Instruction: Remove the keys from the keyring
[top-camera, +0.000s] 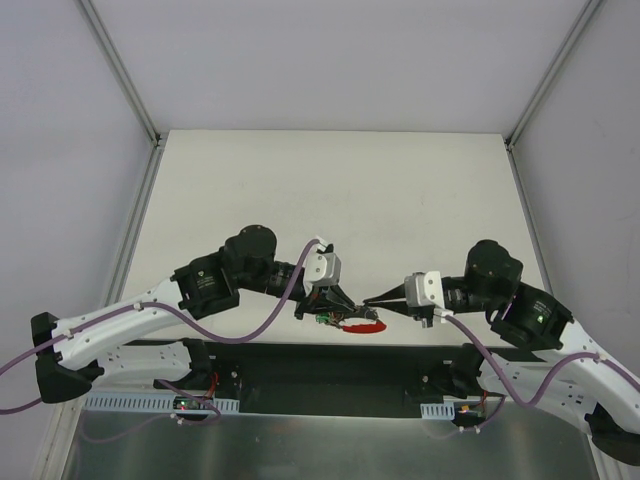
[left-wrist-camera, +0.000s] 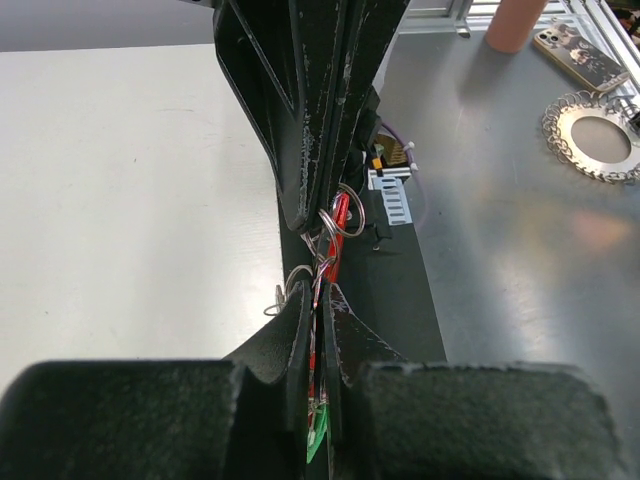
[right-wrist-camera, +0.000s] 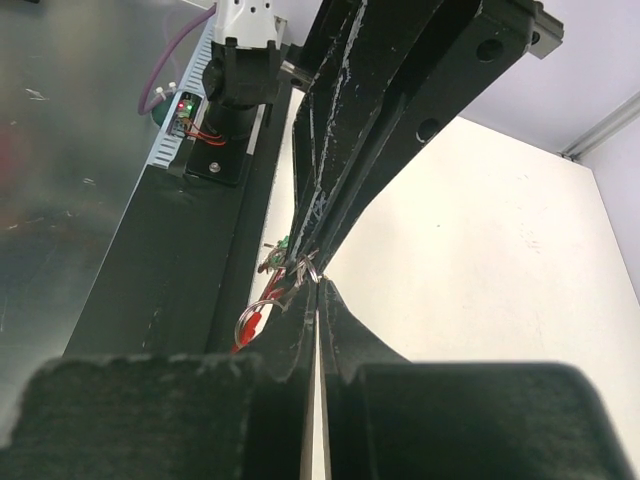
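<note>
The keys hang in a small bunch just above the table's near edge, between my two grippers. My left gripper is shut on the keys; red and green heads show between its pads in the left wrist view. My right gripper meets it tip to tip from the right and is shut, its fingertips pinching the thin keyring. A second silvery ring with a red key head dangles to the left of the right gripper. In the left wrist view the keyring loops at the right gripper's tips, above my left gripper.
The white table stretches away behind the grippers, with frame posts at its back corners. Below the near edge lies a metal bench holding a phone, a pink cup and a round wire-edged disc. Cables trail by the arm bases.
</note>
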